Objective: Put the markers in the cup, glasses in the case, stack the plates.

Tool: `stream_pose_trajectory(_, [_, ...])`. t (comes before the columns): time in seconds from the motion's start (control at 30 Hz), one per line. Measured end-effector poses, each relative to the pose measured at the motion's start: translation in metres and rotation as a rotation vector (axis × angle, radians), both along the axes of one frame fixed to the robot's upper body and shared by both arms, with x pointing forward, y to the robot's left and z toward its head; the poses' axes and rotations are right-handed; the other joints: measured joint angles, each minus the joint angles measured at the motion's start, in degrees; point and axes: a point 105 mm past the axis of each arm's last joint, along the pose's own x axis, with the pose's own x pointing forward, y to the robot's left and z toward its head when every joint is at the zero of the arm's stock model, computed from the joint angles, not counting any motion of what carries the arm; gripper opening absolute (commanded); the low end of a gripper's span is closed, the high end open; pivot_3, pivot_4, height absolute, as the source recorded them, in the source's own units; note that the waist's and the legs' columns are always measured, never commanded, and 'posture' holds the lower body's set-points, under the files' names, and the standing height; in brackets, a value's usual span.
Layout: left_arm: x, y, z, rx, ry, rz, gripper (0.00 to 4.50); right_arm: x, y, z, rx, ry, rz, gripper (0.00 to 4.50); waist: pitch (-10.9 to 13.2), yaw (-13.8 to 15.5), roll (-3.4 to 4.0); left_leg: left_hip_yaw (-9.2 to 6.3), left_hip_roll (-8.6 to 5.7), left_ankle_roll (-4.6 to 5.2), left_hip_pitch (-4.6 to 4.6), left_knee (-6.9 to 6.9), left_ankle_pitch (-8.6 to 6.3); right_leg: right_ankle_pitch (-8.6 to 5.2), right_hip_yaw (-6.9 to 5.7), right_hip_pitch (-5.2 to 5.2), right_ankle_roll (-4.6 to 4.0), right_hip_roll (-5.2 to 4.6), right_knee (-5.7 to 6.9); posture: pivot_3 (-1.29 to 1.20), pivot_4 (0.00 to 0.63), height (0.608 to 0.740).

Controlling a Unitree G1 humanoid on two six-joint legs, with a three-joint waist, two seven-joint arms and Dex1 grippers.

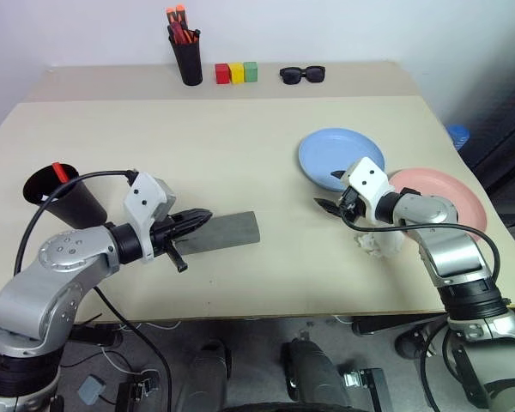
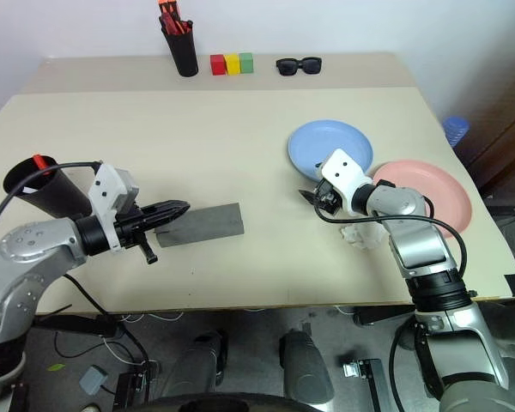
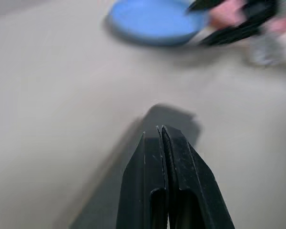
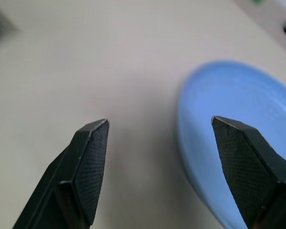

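**Right now: plate stack next, w/ slip risk at the blue rim**

Still to do, judging by the layout: plates aren't stacked. Right gripper (image 4: 155, 138) has fingers spread wide, nothing between them, hovering astride the blue plate's near rim. Pink plate (image 1: 446, 199) sits right of and nearer than the blue one, edges almost touching, partly hidden by the right arm.

Risks, as I read it:
- Shallow rim + flat table: one finger may ride over the rim instead of under it, so the plate skids far/right rather than lifting.
- A pushed blue plate could bump the pink one.
- Something small and white lies on the table under the right wrist; can't tell what it is, could snag.

Left gripper (image 1: 191, 221) is pressed fully shut, empty, tip over the left end of the grey case (image 1: 223, 232). Case lid looks down; its long axis runs left-right, right end tilted slightly far. Cup (image 1: 64, 194) stands near-left, leaning look from this angle, a red marker end (image 1: 63, 171) poking out of it.
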Motion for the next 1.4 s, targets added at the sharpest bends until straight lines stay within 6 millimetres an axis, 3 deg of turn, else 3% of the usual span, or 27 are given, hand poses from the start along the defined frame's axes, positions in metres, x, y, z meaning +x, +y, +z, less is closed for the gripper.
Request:
stream_pose_trajectory(0.27, [-0.009,-0.002,-0.01,0.034,0.001,-0.057,0.02,0.029,-0.012,-0.016,-0.218,-0.063,-0.043,3.48,0.01,-0.2,0.02,0.03,0.0,0.0,0.04,0.02,0.0,0.0,0.02,0.02,-0.01,0.03,0.01,0.0,0.15,0.74])
stream_pose_trajectory(0.5, [-0.009,-0.004,-0.019,0.054,0.011,-0.052,0.0,0.04,-0.007,-0.021,-0.334,-0.134,-0.015,0.07,0.01,-0.06,0.02,0.01,-0.01,0.0,0.01,0.0,0.0,0.0,0.02,0.01,0.0,0.02,0.0,0.0,0.15,0.74])
stream_pose_trajectory(0.73, [-0.011,-0.004,-0.025,0.051,0.027,-0.042,0.0,0.04,-0.001,-0.016,-0.373,-0.203,0.034,0.03,0.03,-0.23,0.05,0.01,0.0,0.01,0.03,0.0,0.0,0.01,0.02,0.0,0.0,0.04,0.02,0.0,0.15,0.74])
stream_pose_trajectory(0.87, [-0.011,-0.006,-0.026,0.044,0.028,-0.038,0.0,0.032,0.01,0.003,-0.362,-0.273,0.099,0.03,0.04,-0.11,0.07,0.01,0.0,0.0,0.01,0.0,0.0,0.01,0.02,0.0,0.0,0.03,0.02,0.0,0.15,0.74])
stream_pose_trajectory(0.93, [-0.009,-0.007,-0.025,0.035,0.021,-0.03,0.0,0.023,0.005,0.02,-0.339,-0.294,0.118,0.03,0.04,0.27,0.07,-0.01,-0.01,0.01,-0.01,0.03,-0.01,0.01,0.01,0.04,0.0,0.01,0.0,0.0,0.15,0.74])
stream_pose_trajectory(1.03, [-0.007,-0.009,-0.022,0.018,0.008,-0.03,0.0,0.007,-0.019,0.045,-0.279,-0.272,0.089,0.03,0.04,0.89,0.07,-0.02,-0.03,0.05,0.0,0.04,-0.03,0.01,0.01,0.09,0.01,-0.02,-0.05,0.0,0.15,0.74])
stream_pose_trajectory(1.1, [-0.007,-0.011,-0.019,0.006,-0.002,-0.039,0.0,-0.005,-0.042,0.051,-0.265,-0.219,0.056,0.03,0.04,1.31,0.07,-0.01,-0.02,0.07,0.0,0.03,-0.04,0.0,0.0,0.1,0.0,-0.01,-0.06,0.0,0.15,0.74])
stream_pose_trajectory(1.27, [-0.005,-0.021,-0.013,-0.053,-0.027,-0.08,0.0,-0.047,-0.101,0.034,-0.304,0.003,-0.043,0.03,0.02,1.7,0.11,0.01,-0.01,0.13,0.02,0.04,-0.07,0.0,0.0,0.14,0.0,-0.01,-0.08,0.0,0.15,0.74])
stream_pose_trajectory(1.4, [-0.004,-0.04,-0.011,-0.053,-0.048,-0.165,0.0,-0.072,-0.13,0.009,-0.304,0.144,-0.122,0.03,0.01,1.13,0.14,0.1,0.01,0.13,0.11,0.07,-0.07,0.0,0.06,0.16,-0.01,0.03,-0.06,0.0,0.15,0.74])
